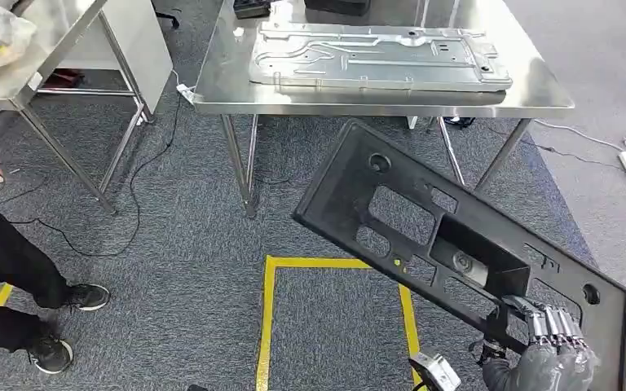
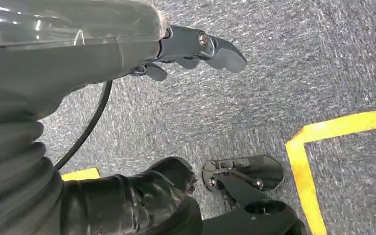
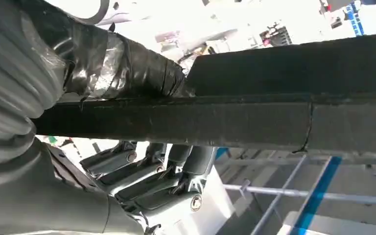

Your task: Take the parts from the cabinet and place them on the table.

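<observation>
Carpet below; right hand (image 1: 548,342) grips black panel (image 1: 424,220)

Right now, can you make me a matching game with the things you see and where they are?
Things:
1. black panel
2. metal sheet
3. yellow tape
4. left hand

Places:
A. stuck on the carpet
B. lying on the steel table
C. hanging over the floor, holding nothing
D. gripped by the right hand

Pairs: 1-D, 2-B, 3-A, 4-C
</observation>
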You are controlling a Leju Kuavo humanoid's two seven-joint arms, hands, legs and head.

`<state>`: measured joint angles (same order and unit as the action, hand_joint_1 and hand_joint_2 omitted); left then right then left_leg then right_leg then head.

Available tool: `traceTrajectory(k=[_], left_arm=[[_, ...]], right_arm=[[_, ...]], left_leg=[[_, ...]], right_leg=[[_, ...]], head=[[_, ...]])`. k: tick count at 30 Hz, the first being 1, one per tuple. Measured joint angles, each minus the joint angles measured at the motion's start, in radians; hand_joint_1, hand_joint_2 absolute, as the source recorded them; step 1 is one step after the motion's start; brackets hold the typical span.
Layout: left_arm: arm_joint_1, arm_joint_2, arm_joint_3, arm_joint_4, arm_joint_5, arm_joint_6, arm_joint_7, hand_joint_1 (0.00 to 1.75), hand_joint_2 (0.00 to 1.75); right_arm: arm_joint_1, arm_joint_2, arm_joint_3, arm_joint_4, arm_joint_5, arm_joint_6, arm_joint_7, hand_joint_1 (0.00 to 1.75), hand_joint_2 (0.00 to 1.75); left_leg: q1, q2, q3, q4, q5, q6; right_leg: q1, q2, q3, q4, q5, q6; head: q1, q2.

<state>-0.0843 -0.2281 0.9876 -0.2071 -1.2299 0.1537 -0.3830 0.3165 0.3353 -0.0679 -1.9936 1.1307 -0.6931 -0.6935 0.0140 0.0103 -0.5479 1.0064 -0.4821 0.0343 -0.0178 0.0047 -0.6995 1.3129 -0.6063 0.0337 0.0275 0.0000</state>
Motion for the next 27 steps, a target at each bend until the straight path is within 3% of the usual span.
traceTrajectory(k=[1,3,4,7,8,9,10,11,13,14,15,16,18,19,20,23,24,25,27], left_arm=[[0.000,0.000,0.000,0.000,0.000,0.000,0.000,0.00,1.75],[-0.002,-0.001,0.000,0.000,-0.001,0.003,0.000,0.00,1.75],[-0.001,0.000,0.000,0.000,-0.001,0.005,-0.001,0.00,1.75],[-0.003,0.000,0.000,0.000,-0.001,0.010,-0.002,0.00,1.75],[-0.004,0.000,0.000,0.000,-0.002,0.010,-0.002,0.00,1.75],[-0.004,0.000,0.000,0.000,-0.002,0.011,-0.002,0.00,1.75],[-0.004,0.000,0.000,0.000,-0.002,0.011,-0.002,0.00,1.75],[-0.005,0.000,0.000,0.000,-0.002,0.011,-0.002,0.00,1.75],[-0.003,0.000,0.000,0.000,-0.002,0.011,-0.003,0.00,1.75],[-0.002,0.000,0.000,0.000,-0.002,0.011,-0.002,0.00,1.75],[-0.001,0.000,0.000,0.000,-0.002,0.011,-0.003,0.00,1.75],[-0.001,0.000,0.000,0.000,-0.002,0.011,-0.002,0.00,1.75],[-0.001,0.000,0.000,0.000,-0.002,0.011,-0.002,0.00,1.75],[-0.001,0.001,0.000,0.000,-0.002,0.011,-0.002,0.00,1.75],[-0.001,0.002,0.000,0.000,-0.002,0.011,-0.002,0.00,1.75],[-0.002,0.003,-0.001,0.000,-0.003,0.011,-0.003,0.00,1.75],[-0.002,0.002,0.000,0.000,-0.002,0.011,-0.002,0.00,1.75],[0.000,0.001,-0.001,0.000,-0.003,0.011,-0.003,0.00,1.75],[-0.004,0.000,-0.001,0.000,-0.004,0.010,-0.003,0.00,1.75]], right_arm=[[0.000,0.000,0.000,0.000,0.000,0.000,0.000,1.75,1.75],[-0.001,0.000,0.000,0.000,0.000,0.000,0.000,1.75,1.75],[-0.003,-0.001,0.000,0.000,0.000,0.000,0.000,1.75,1.75],[-0.003,-0.001,0.000,-0.001,-0.002,0.000,0.000,1.75,1.75],[-0.003,-0.001,0.000,-0.002,-0.002,0.000,0.000,1.75,1.75],[-0.003,-0.001,0.000,-0.003,-0.002,0.000,0.000,1.75,1.75],[-0.003,-0.001,0.000,-0.003,-0.002,0.000,0.000,1.75,1.75],[-0.004,-0.001,0.000,-0.003,-0.003,0.000,0.000,1.75,1.75],[-0.004,-0.001,0.000,-0.003,-0.003,0.000,0.000,1.75,1.75],[-0.004,-0.001,0.000,-0.003,-0.003,0.000,0.000,1.75,1.75],[-0.004,-0.001,0.000,-0.003,-0.003,0.000,0.000,1.75,1.75],[-0.004,-0.001,0.000,-0.003,-0.003,0.000,0.000,1.75,1.75],[-0.004,-0.001,0.000,-0.003,-0.003,0.000,0.000,1.75,1.75],[-0.004,-0.001,0.000,-0.003,-0.003,0.000,0.000,1.75,1.75],[-0.005,-0.001,0.000,-0.003,-0.003,0.000,0.000,1.75,1.75],[-0.005,-0.001,0.000,-0.003,-0.002,0.000,0.000,1.75,1.75],[-0.006,-0.001,0.000,-0.005,-0.003,0.000,0.000,1.75,1.75],[-0.005,-0.002,0.000,-0.007,-0.003,0.000,0.000,1.75,1.75],[-0.009,-0.005,0.000,-0.010,-0.006,0.000,0.000,1.75,1.75]], left_leg=[[0.001,0.000,0.002,0.001,-0.001,-0.002],[0.002,-0.002,0.006,0.006,-0.008,-0.011],[0.001,-0.001,0.005,0.007,-0.011,-0.016],[-0.003,0.001,0.004,0.006,-0.014,-0.036],[-0.003,0.002,0.007,0.003,-0.014,-0.041],[0.001,0.002,0.004,0.010,-0.022,-0.047],[0.002,-0.001,-0.002,0.035,-0.038,-0.050],[0.002,-0.001,-0.029,0.091,-0.070,-0.052],[0.002,-0.001,-0.121,0.266,-0.143,-0.056],[0.002,-0.001,-0.151,0.316,-0.150,-0.056],[0.002,-0.001,-0.159,0.319,-0.133,-0.054],[0.002,-0.001,-0.145,0.280,-0.095,-0.052],[0.000,-0.003,-0.072,0.111,0.006,-0.041],[-0.003,-0.005,-0.045,0.045,0.020,-0.032],[-0.008,-0.006,-0.030,0.027,0.010,-0.028],[-0.013,-0.006,-0.032,0.024,0.004,-0.020],[-0.002,-0.007,-0.022,0.008,0.009,-0.013],[-0.001,-0.006,-0.011,-0.001,0.011,-0.009],[0.000,-0.003,-0.004,-0.004,0.007,0.002]], right_leg=[[-0.003,0.000,0.024,-0.051,0.038,0.001],[-0.007,-0.007,0.113,-0.231,0.127,-0.002],[-0.004,-0.011,0.132,-0.268,0.111,-0.005],[0.008,-0.005,0.126,-0.276,0.111,-0.022],[0.007,-0.003,0.127,-0.279,0.113,-0.028],[-0.003,-0.003,0.135,-0.290,0.118,-0.039],[-0.001,-0.004,0.140,-0.294,0.116,-0.043],[0.000,-0.006,0.141,-0.293,0.115,-0.051],[0.006,-0.006,0.142,-0.292,0.111,-0.058],[0.008,-0.004,0.142,-0.290,0.109,-0.060],[0.010,-0.002,0.145,-0.290,0.106,-0.062],[0.011,0.000,0.150,-0.289,0.103,-0.061],[0.014,0.004,0.165,-0.289,0.094,-0.058],[0.014,0.004,0.170,-0.290,0.088,-0.054],[0.021,0.004,0.166,-0.284,0.083,-0.046],[0.014,0.003,0.166,-0.292,0.082,-0.034],[0.021,0.001,0.171,-0.292,0.077,-0.026],[0.017,0.000,0.171,-0.275,0.066,-0.021],[0.011,-0.001,0.104,-0.152,0.008,-0.011]], head=[[0.000,0.000],[0.000,0.000],[0.000,0.000],[-0.002,0.000],[-0.001,0.000],[-0.002,0.000],[-0.001,0.000],[-0.002,0.000],[-0.002,0.000],[-0.002,0.000],[-0.002,0.000],[-0.002,0.000],[-0.002,0.000],[-0.002,0.000],[-0.001,0.000],[-0.002,0.000],[-0.002,0.000],[-0.002,0.000],[0.003,0.000]])
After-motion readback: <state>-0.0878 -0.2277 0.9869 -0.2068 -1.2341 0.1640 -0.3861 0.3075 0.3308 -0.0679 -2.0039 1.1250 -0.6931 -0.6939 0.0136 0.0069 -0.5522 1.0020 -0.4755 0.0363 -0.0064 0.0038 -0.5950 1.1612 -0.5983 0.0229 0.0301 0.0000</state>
